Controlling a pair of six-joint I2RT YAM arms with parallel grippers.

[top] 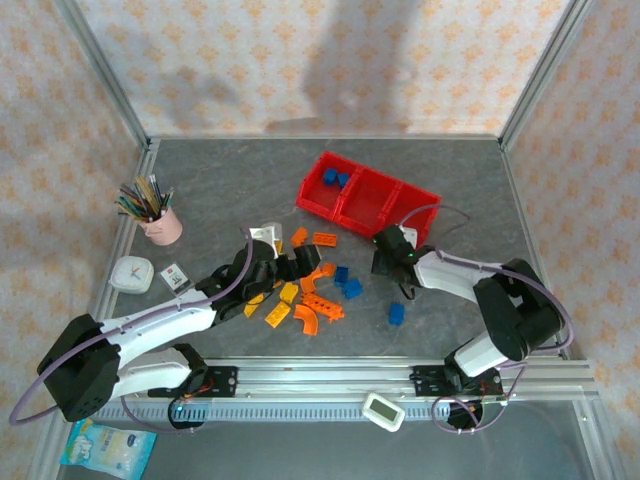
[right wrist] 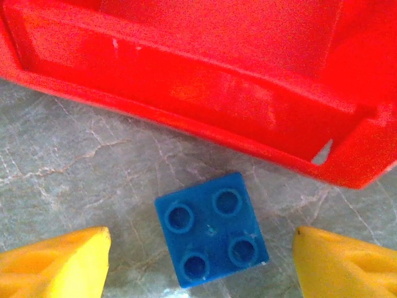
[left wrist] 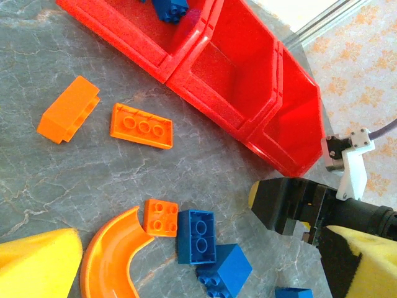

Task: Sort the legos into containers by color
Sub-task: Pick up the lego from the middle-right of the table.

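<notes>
The red tray (top: 345,205) stands at the back centre; its left compartment holds blue legos (top: 335,178). Orange, yellow-orange and blue legos (top: 305,300) lie scattered in the middle. My right gripper (right wrist: 201,264) is open and low over the table, with a blue four-stud lego (right wrist: 211,228) lying between its yellow fingertips (right wrist: 56,264), just in front of the tray wall (right wrist: 205,93). My left gripper (left wrist: 198,270) is open above an orange arch (left wrist: 108,254), a small orange lego (left wrist: 161,217) and blue legos (left wrist: 197,236). In the top view it (top: 303,265) hovers over the pile.
A pink cup of pencils (top: 160,222), a white timer (top: 131,273) and a small card (top: 175,277) sit at the left. A lone blue lego (top: 396,313) lies front right. The right gripper's black body (left wrist: 291,202) is well to the right of the left one.
</notes>
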